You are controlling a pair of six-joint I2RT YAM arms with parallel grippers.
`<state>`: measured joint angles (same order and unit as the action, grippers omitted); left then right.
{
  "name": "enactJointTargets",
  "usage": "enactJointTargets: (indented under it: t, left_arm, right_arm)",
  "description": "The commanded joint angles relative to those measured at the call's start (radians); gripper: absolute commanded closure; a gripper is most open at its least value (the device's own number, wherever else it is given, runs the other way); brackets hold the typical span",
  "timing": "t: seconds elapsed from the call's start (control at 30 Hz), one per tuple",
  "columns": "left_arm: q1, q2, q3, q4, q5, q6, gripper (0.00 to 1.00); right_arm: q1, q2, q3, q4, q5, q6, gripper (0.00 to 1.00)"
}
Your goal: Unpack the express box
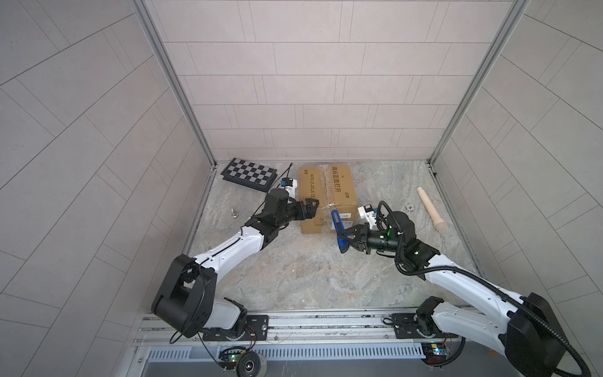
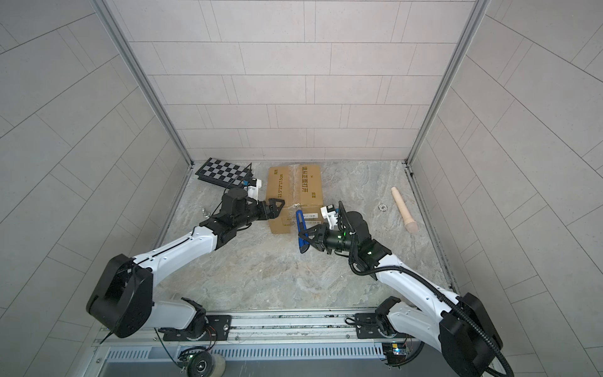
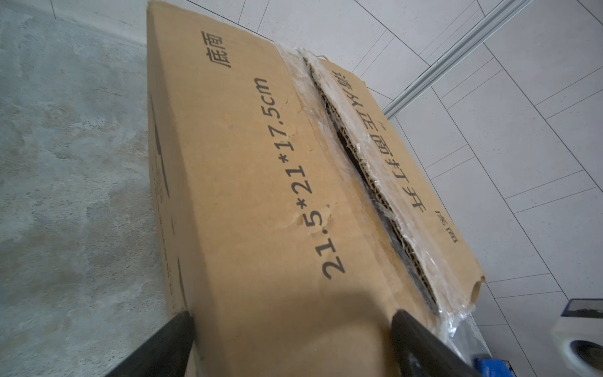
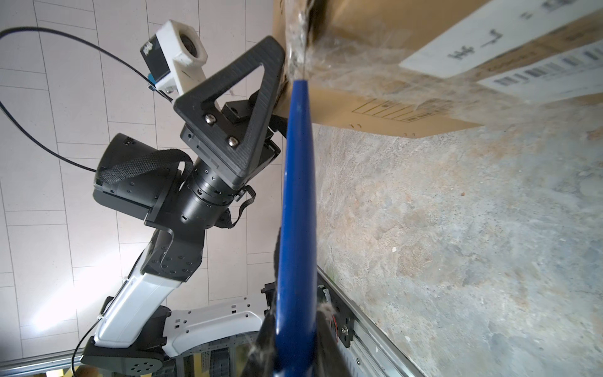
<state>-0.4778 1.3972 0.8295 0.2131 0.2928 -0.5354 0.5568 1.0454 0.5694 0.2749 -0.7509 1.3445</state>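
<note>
The express box, brown cardboard with black print, stands toward the back of the stone floor. In the left wrist view the taped seam on its top gapes between the two flaps. My left gripper is open at the box's near left corner, its fingers spread wide across the left flap. My right gripper is shut on a blue utility knife. The knife's tip meets the torn tape at the box's near edge.
A black-and-white chequered board lies at the back left. A beige wooden handle and a small metal ring lie to the right of the box. A small metal piece sits on the left. The arms' rail runs along the front.
</note>
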Motion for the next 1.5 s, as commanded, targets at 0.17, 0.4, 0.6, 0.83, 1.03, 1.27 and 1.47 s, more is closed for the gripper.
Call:
enactJointTargets:
  t: [0.17,0.4,0.6,0.83,1.03,1.27,1.47]
  left_arm:
    - [-0.05,-0.017,-0.012,0.009,0.054,-0.009,0.03]
    - [-0.062,-0.039,-0.026,0.033,0.06,-0.035,0.03]
    - [-0.064,-0.023,-0.043,0.035,0.037,-0.034,0.03]
    - [-0.065,-0.008,-0.046,0.044,0.037,-0.032,0.04]
    - [-0.064,-0.04,-0.041,0.04,0.042,-0.037,0.05]
    - [-0.084,-0.087,-0.047,0.046,0.037,-0.057,0.05]
    - [-0.096,-0.076,-0.062,0.054,0.019,-0.061,0.04]
  right_arm:
    - [0.068,0.077,-0.008,0.215,-0.015,-0.046,1.0]
    - [0.075,0.116,0.01,0.193,-0.023,-0.072,1.0]
    - [0.068,0.049,0.079,0.107,-0.029,-0.101,1.0]
    - [0.076,0.004,0.102,0.038,-0.017,-0.116,1.0]
    - [0.107,0.079,0.073,0.097,-0.006,-0.111,1.0]
    - [0.136,0.169,0.066,0.187,-0.007,-0.094,1.0]
    - [0.143,0.145,0.104,0.156,-0.018,-0.097,1.0]
